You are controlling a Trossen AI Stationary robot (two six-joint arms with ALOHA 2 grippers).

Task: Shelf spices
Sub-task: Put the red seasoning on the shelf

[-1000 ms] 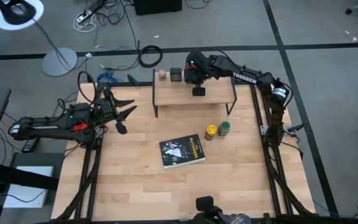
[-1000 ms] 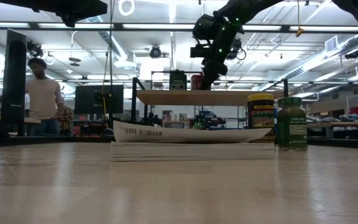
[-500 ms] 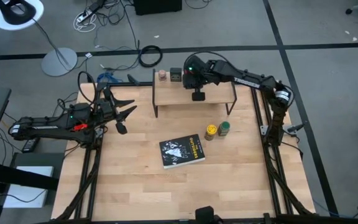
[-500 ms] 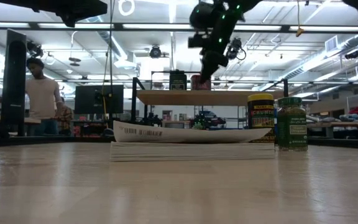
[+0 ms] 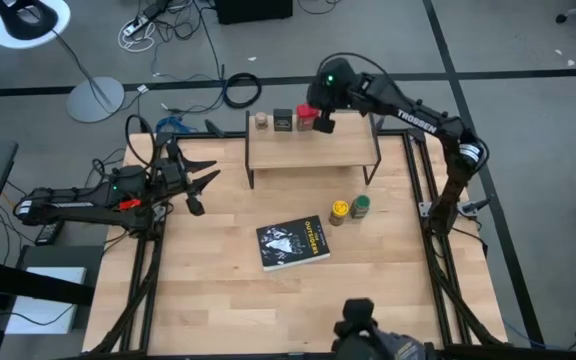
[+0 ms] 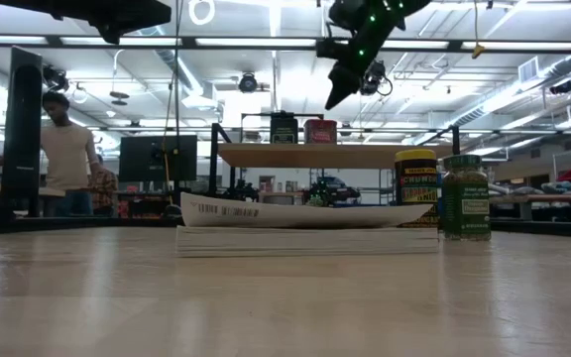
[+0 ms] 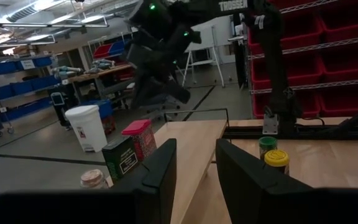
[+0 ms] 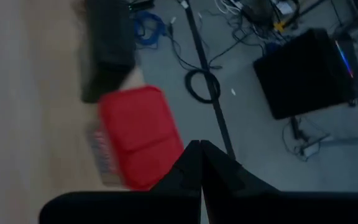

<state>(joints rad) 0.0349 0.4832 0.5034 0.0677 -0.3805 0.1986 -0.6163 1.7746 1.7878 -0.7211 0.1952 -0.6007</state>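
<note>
The shelf [image 5: 311, 148] is a light-wood plank on black legs at the table's far edge. On its far strip stand the pale jar [image 5: 260, 121], the dark tin [image 5: 283, 120] and the red tin [image 5: 305, 120], each on its base. My right gripper [image 6: 336, 96] hangs shut above and just right of the red tin [image 6: 319, 131], touching nothing. In the right wrist view the red tin [image 8: 138, 134] lies left of its fingertips. The yellow-topped jar [image 5: 339, 210] and green-topped jar [image 5: 360, 206] stand on the table before the shelf. My left gripper [image 5: 193, 185] waits open at the table's left.
A flat black book [image 5: 293, 242] lies mid-table, near the two jars. The tabletop [image 5: 218, 290] shows bare wood on the near and left parts. The shelf's near strip [image 5: 313, 155] holds nothing. A person [image 6: 65, 154] stands in the room beyond the table.
My right gripper was down at the red tin on the shelf. It has risen and swung toward the far right, clear of the tin. The red tin stays upright on the shelf beside the dark tin.
</note>
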